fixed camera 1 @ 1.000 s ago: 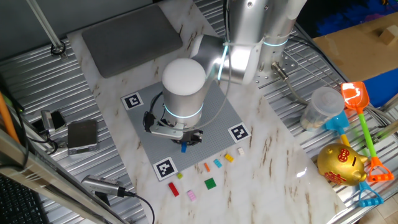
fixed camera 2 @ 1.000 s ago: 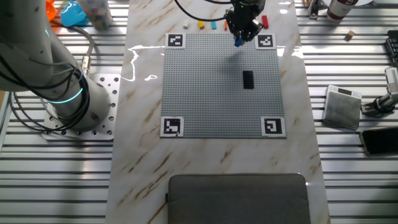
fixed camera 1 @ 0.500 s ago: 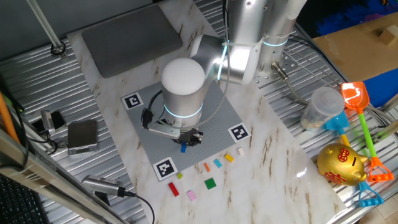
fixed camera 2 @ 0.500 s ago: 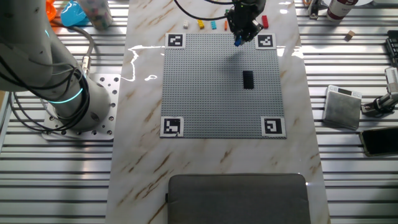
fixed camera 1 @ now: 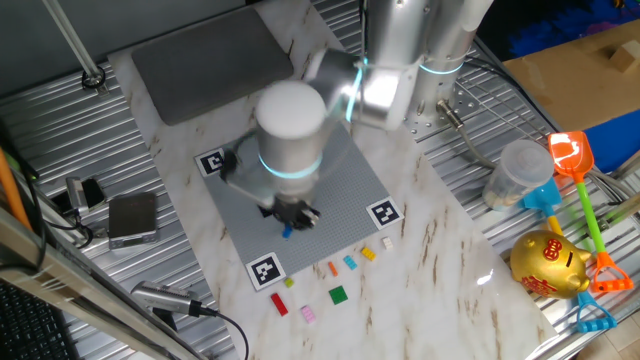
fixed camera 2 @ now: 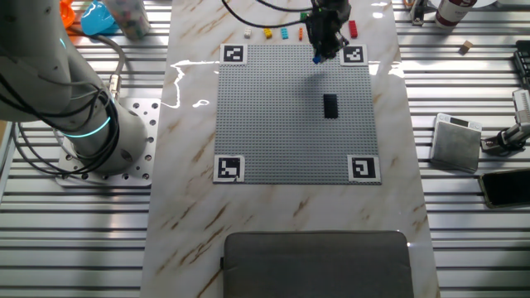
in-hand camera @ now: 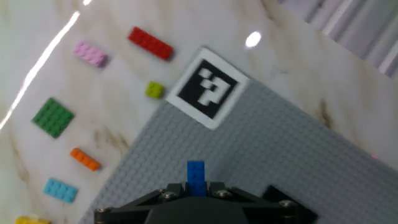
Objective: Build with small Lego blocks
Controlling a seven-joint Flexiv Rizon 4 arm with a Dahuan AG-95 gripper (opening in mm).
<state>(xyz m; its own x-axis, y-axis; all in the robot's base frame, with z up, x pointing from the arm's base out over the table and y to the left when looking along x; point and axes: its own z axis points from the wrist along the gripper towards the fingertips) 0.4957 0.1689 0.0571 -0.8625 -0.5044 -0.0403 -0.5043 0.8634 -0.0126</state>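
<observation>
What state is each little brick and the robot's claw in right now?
gripper: shut on blue brick, above the baseplate
blue brick: held, sticking out between the fingers
black brick: on the grey baseplate
red brick, pink brick, green plate, orange brick: loose on the marble

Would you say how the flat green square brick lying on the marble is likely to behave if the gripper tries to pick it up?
The green brick looks thin and flat on the smooth marble, so probably light, stiff, hard to grasp by its edges, and apt to slide rather than tip.
</observation>
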